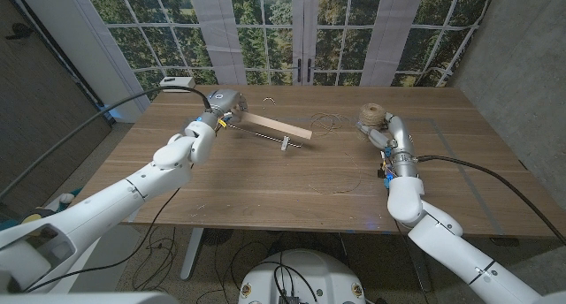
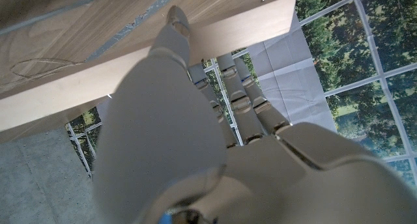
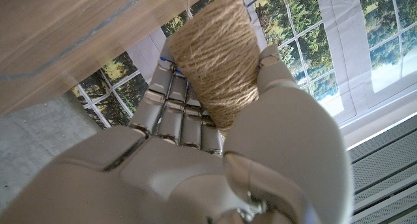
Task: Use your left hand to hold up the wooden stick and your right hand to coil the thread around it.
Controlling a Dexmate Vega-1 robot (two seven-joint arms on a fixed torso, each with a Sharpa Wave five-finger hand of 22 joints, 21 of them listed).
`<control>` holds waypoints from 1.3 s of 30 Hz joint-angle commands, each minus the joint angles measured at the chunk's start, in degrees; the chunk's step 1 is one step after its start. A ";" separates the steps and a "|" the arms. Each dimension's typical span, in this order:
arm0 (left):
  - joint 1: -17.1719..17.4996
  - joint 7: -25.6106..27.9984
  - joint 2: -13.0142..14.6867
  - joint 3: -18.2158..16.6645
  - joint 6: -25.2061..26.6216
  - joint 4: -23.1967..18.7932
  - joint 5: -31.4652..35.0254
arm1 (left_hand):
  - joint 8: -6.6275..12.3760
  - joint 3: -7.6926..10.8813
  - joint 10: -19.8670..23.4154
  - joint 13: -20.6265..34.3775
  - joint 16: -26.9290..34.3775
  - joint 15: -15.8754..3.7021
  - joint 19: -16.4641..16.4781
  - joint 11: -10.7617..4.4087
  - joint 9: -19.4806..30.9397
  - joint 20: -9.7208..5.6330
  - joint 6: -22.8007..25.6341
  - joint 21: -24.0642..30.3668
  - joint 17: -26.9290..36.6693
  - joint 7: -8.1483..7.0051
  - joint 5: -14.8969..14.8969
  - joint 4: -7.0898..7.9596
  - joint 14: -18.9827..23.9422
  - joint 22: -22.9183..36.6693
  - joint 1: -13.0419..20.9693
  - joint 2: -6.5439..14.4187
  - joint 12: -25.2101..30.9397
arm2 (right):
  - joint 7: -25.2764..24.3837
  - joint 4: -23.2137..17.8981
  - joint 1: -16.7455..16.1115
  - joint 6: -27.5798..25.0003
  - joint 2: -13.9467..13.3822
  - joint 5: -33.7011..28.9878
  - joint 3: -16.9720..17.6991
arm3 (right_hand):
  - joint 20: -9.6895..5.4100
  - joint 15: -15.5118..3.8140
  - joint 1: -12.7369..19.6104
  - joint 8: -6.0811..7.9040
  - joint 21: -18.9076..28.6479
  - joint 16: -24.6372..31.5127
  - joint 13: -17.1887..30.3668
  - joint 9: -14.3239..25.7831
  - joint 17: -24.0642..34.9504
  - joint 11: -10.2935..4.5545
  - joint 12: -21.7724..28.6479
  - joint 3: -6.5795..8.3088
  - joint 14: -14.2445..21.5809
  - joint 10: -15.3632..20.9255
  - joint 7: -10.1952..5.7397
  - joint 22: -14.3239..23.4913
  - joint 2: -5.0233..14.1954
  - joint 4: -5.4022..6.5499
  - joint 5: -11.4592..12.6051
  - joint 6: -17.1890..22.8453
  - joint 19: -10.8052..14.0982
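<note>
Left hand [image 1: 223, 105] gripped one end of the wooden stick [image 1: 279, 127] at the table's far left, the pale flat length running out from the fingers toward the table's middle, its far end at or just above the table top; whether it touched could not be told. Seen from the left wrist, the hand [image 2: 195, 139] had its thumb laid across the stick's [image 2: 78, 94] broad face and its fingers [image 2: 238, 97] curled behind it, the stick crossing between them.

Right hand [image 1: 378, 127] grasped the spool of thread [image 1: 371, 115] over the far right of the wooden table [image 1: 265, 180], well apart from the stick. From the right wrist, the hand [image 3: 215, 139] closed around the brown twine spool [image 3: 218, 61], fingers [image 3: 176, 113] on one side and thumb on the other, with a strand leaving the spool's top toward the table.

Loose thread [image 1: 332, 121] lay in thin loops on the table between the stick's free end and the spool, and a fainter curl [image 1: 340, 182] trailed across the boards nearer the robot. A small white clip-like piece [image 1: 285, 145] was on the thin metal rod alongside the stick near its outer end. A white box [image 1: 176, 81] sat at the far left corner. Windows with trees behind them closed off the background.
</note>
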 commanded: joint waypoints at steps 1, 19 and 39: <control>2.46 2.92 0.92 -2.07 2.31 -3.37 1.83 | 2.56 0.05 1.06 0.26 -0.14 -14.72 -0.59 -0.50 0.07 -0.06 6.48 0.70 8.68 -1.16 -0.04 0.30 7.82 0.12 6.01 5.38 -0.17 | 2.73 -1.99 3.38 -2.48 -1.89 -3.47 -0.53 | -1.90 -16.83 2.27 0.24 0.58 0.21 0.22 0.30 3.61 -7.60 0.37 8.76 13.56 9.90 -12.84 0.04 3.92 6.07 0.37 18.02 -1.92; 2.51 7.77 -1.00 -2.41 2.76 -3.63 5.39 | 2.35 -0.25 1.37 0.44 -0.41 -14.72 -1.05 -0.60 -0.04 -0.11 6.93 2.16 9.07 -1.22 -0.14 0.48 8.19 0.24 6.45 5.35 -0.53 | 5.69 -2.61 8.32 -2.44 -2.71 -6.54 -1.34 | -2.13 -17.24 2.14 -0.01 1.23 -0.06 0.56 0.35 3.92 -7.76 0.33 8.76 13.73 10.19 -13.07 -0.02 3.77 6.05 0.43 18.13 -2.41; -1.32 13.10 -7.13 -0.27 1.65 2.24 4.60 | 2.02 -0.66 2.43 0.54 -0.56 -14.70 -0.47 -0.15 -0.13 0.08 7.40 4.31 9.57 -0.53 0.13 0.53 9.22 0.20 6.68 5.02 -0.76 | 9.55 -0.95 15.84 -0.44 -1.97 -8.90 -3.48 | -2.26 -17.46 2.04 -0.18 2.07 -0.40 0.68 0.39 4.12 -8.02 0.14 8.76 14.07 10.60 -13.17 -0.09 3.73 6.00 0.47 18.35 -2.81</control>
